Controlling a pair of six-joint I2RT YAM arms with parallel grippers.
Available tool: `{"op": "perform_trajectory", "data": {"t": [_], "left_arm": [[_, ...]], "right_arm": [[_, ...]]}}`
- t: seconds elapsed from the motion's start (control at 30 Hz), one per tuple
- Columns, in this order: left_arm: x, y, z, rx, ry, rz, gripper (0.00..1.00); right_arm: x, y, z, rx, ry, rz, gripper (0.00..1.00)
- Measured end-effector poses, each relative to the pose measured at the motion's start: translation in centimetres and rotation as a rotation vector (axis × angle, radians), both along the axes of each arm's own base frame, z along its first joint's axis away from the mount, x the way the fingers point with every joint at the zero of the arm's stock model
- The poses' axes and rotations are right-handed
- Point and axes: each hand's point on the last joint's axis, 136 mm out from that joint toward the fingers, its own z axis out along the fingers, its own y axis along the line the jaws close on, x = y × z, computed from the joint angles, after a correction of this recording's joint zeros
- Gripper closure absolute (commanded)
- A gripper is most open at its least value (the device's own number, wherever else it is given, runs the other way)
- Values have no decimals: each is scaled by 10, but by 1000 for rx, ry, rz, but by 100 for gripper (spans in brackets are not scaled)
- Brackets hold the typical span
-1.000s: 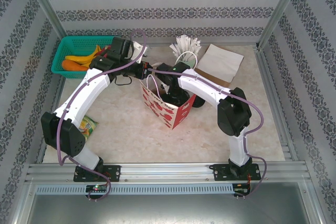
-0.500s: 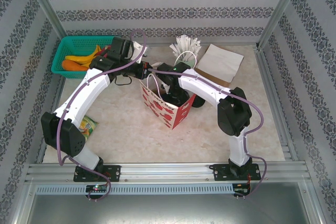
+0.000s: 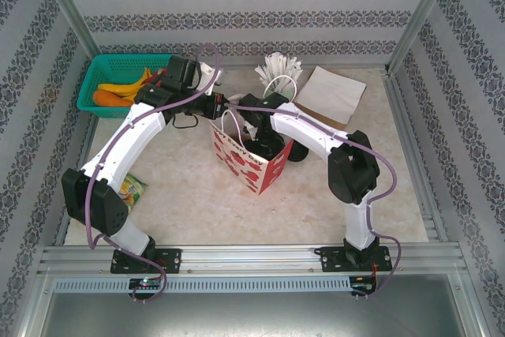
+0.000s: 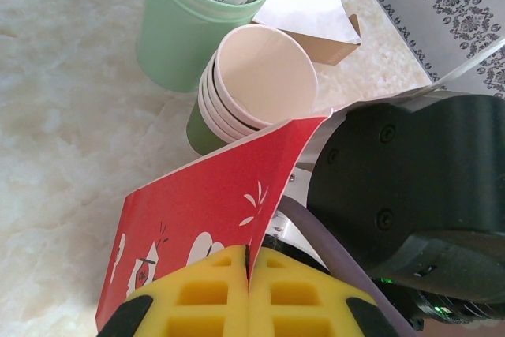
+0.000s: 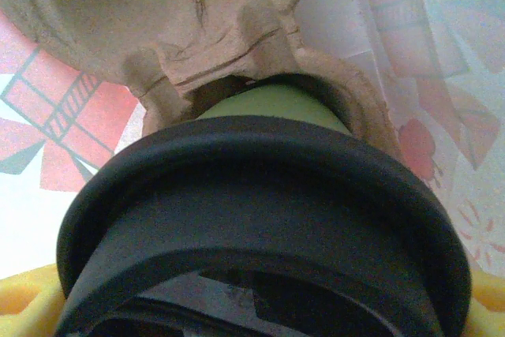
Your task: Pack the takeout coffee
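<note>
My left gripper (image 4: 249, 262) is clenched on the rim of the red-and-white paper bag (image 4: 205, 211), which rises toward 12 o'clock. Inside the bag, my right gripper (image 5: 256, 309) grasps the black lid (image 5: 260, 195) on the green cup (image 5: 276, 104). The pulp tray (image 5: 229, 21) sits at 12 o'clock. The fingers are cropped and the cup is mostly hidden.
</note>
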Motion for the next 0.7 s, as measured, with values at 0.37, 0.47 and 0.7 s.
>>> {"op": "perform_trajectory", "data": {"t": [0.37, 0.47, 0.7], "left_arm": [[0, 0, 0, -2, 1, -3, 100], [0, -1, 0, -3, 1, -3, 100], [-1, -1, 0, -5, 2, -5, 100]], "right_arm": [[2, -1, -2, 11, 11, -6, 46], [2, -1, -4, 8, 15, -6, 46], [-2, 0, -11, 8, 47, -10, 46]]}}
